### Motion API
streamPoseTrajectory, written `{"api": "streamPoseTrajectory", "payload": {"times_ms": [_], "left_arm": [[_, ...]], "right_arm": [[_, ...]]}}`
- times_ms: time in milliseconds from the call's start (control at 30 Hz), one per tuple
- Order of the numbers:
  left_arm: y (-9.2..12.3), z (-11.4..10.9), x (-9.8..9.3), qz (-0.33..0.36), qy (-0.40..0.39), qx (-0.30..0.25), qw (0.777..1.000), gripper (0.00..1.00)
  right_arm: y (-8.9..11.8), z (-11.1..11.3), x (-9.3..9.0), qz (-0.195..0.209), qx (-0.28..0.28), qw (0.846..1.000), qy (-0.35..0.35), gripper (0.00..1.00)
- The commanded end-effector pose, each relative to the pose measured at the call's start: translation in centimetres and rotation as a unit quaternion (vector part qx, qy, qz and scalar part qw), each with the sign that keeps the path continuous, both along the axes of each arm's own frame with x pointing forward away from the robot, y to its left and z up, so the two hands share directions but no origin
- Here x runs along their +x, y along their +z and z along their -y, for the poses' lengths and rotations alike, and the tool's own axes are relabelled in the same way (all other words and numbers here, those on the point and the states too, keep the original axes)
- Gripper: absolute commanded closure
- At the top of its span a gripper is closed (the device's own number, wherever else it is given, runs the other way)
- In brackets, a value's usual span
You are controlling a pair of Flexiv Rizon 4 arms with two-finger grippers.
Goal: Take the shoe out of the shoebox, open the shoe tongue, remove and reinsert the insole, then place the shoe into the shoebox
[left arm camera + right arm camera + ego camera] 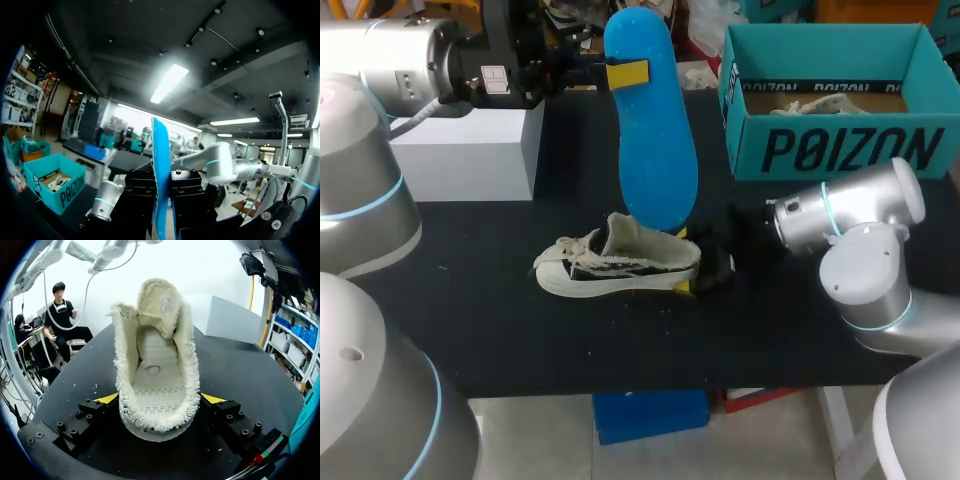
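R pincer (160, 407): clenched on shoe heel, a yellow tip on each side; low on tabletop (500, 330), right of centre.
Shoe (618, 265): upright on its sole, mid tabletop, toe to L, heel in R pincer. Tongue stands up, mouth wide open, no insole inside.
Shoe handling: prob. light. Cloth upper w/ frayed edges looks soft and collapsible; sole is stiffer. Heel is the firmest spot, so it's a good hold. Too much squeeze could narrow the mouth.
L pincer (620, 72): grasping insole near its upper end, edge-on btwn the fingers, high above shoe.
Insole (655, 150): blue, hanging upright, wider end down. Lower end is just behind shoe's heel opening; touching or not, can't tell.
Insole handling: thin, v. light, prob. bendy foam. Held at one end, so the free end can sway. Likely to buckle if pushed straight in, and may drag on the lining. Better to feed it in at a slant, toe end first, w/ heel held steady.
Shoebox (840, 150): teal, open, far R of tabletop, well apart from shoe; pale stuff inside.
White block (460, 150): far L, beside L arm.
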State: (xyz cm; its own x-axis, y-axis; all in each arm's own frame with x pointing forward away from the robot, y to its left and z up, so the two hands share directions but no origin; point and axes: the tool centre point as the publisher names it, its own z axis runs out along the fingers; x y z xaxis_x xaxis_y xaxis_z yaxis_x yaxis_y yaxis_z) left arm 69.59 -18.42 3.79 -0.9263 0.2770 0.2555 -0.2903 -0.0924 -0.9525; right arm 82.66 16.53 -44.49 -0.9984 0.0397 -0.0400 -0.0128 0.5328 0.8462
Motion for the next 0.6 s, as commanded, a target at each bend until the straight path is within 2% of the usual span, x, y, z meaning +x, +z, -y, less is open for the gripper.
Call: {"api": "streamPoseTrajectory", "payload": {"times_ms": [33,200,367,600], "left_arm": [[-0.1,0.0,-0.1,0.000,0.001,0.001,1.000,1.00],[-0.1,0.0,-0.1,0.000,0.001,0.001,1.000,1.00],[-0.1,0.0,-0.1,0.000,0.001,0.001,1.000,1.00],[-0.1,0.0,-0.1,0.000,0.001,0.001,1.000,1.00]], "right_arm": [[0.1,0.3,0.0,0.001,-0.003,1.000,-0.001,0.00],[2.4,1.1,0.0,0.004,-0.059,0.998,0.017,0.00],[5.6,2.0,0.7,0.016,-0.150,0.988,0.032,0.00],[7.8,2.2,2.0,0.022,-0.272,0.961,0.040,0.00]]}}
